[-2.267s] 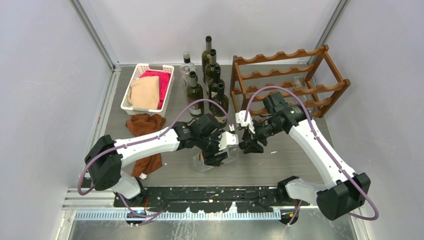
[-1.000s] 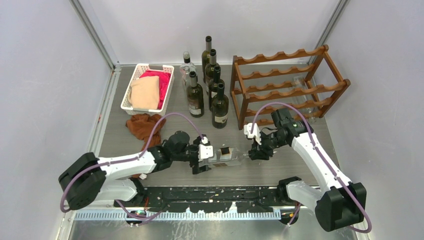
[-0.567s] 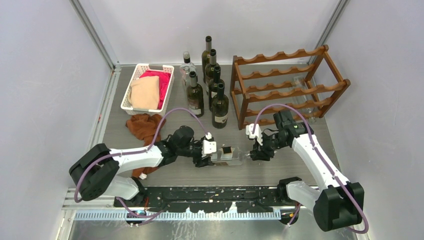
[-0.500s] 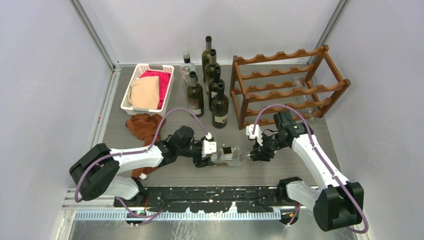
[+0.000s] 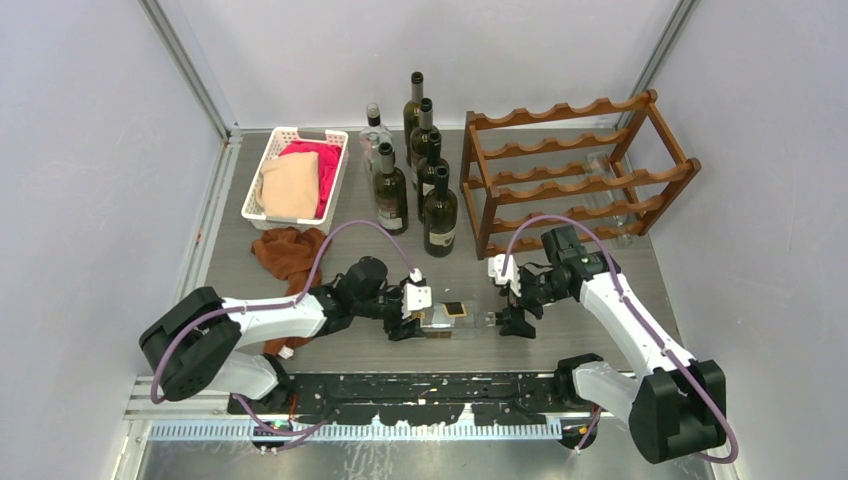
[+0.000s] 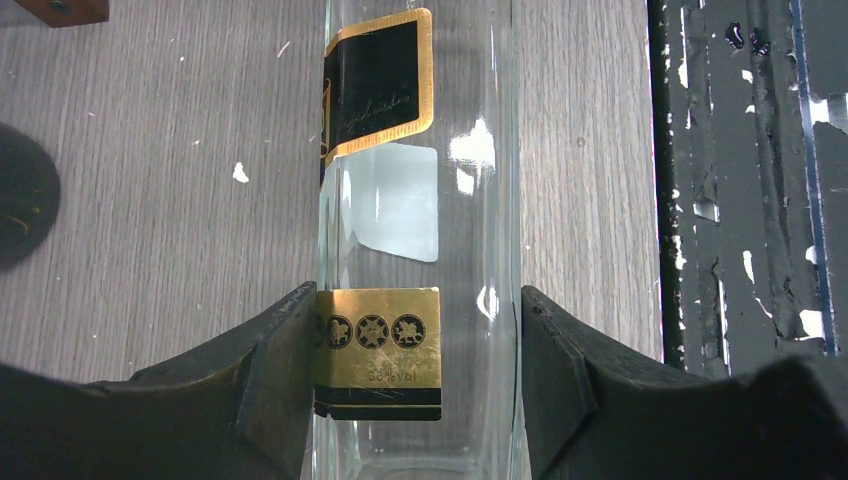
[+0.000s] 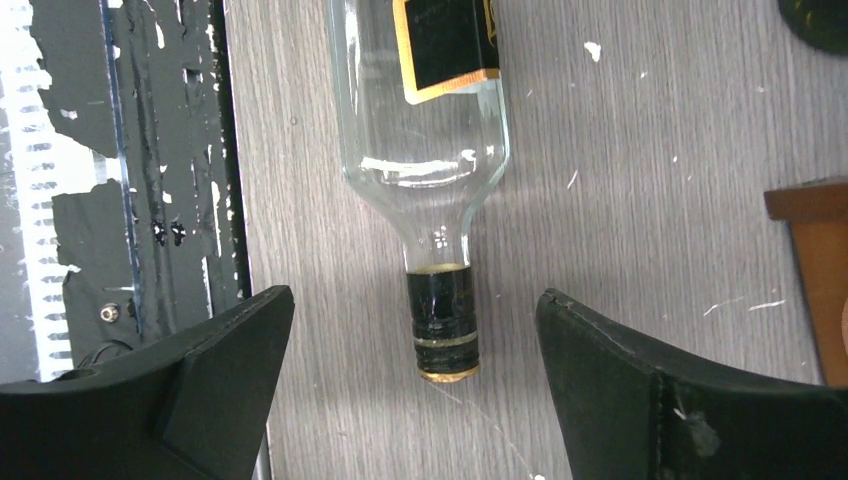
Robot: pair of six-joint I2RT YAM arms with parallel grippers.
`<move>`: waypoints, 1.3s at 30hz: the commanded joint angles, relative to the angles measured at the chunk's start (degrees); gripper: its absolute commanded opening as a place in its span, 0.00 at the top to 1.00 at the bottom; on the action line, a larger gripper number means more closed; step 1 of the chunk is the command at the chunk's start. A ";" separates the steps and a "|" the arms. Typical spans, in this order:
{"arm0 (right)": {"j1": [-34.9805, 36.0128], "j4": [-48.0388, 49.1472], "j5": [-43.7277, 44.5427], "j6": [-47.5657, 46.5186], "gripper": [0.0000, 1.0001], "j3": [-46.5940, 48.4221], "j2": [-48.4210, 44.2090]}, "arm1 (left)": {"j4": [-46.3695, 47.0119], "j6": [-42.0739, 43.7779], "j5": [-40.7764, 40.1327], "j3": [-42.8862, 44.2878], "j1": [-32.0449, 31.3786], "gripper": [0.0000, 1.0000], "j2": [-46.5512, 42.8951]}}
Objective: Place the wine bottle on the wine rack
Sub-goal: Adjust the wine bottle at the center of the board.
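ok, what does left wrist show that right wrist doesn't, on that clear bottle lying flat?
Left wrist only: the left claw closed on the clear bottle, fingers pressed against both sides of its body at the small gold label.
Right wrist only: the neck and black cap, with the right claw open wide either side of them, touching nothing.
Both: the bottle lying on the wood-grain table, its black-and-gold label, the black base strip.

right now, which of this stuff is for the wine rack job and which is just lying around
Job: clear bottle, lying down, gripped by left gripper; open right gripper at its neck; wine rack.
Lying about: dark bottles; white basket; brown cloth.
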 commanded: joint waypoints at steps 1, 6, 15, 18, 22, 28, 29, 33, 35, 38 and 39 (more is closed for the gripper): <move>2.39 4.14 -1.42 0.89 0.01 -0.13 0.42 | 9.58 -1.12 2.71 1.44 -0.23 1.00 -1.20; 5.78 8.02 0.93 4.14 0.00 0.23 2.03 | 8.80 -1.07 2.09 1.99 -0.70 1.00 -1.55; 7.50 10.69 0.78 3.84 0.00 0.30 3.10 | 10.63 -2.25 0.78 1.22 -1.45 1.00 -1.10; 8.02 11.64 0.57 3.12 0.00 0.30 3.83 | 11.19 -2.55 0.71 1.25 -1.63 1.00 -1.04; 9.55 13.65 1.34 3.14 0.00 0.20 5.73 | 11.25 -2.84 0.33 1.23 -1.81 1.00 -1.24; 14.28 18.19 4.78 7.02 0.00 -1.06 7.37 | 11.42 -3.17 -0.19 1.38 -2.14 1.00 -1.25; 14.81 19.93 6.10 8.81 0.00 -1.26 7.61 | 11.43 -3.27 -0.32 1.43 -2.23 1.00 -1.15; 17.17 22.01 10.27 10.06 0.00 -1.53 8.81 | 11.74 -3.29 -0.65 1.29 -2.51 1.00 -0.95; 18.36 22.54 12.22 10.05 0.00 -1.78 9.51 | 11.82 -3.34 -0.73 1.35 -2.56 1.00 -0.74; 19.45 22.69 13.75 10.02 0.00 -1.62 10.43 | 11.95 -3.31 -0.65 1.46 -2.58 1.00 -0.54; 19.61 22.71 14.15 9.90 0.01 -1.66 10.55 | 12.10 -3.31 -0.67 1.47 -2.60 1.00 -0.52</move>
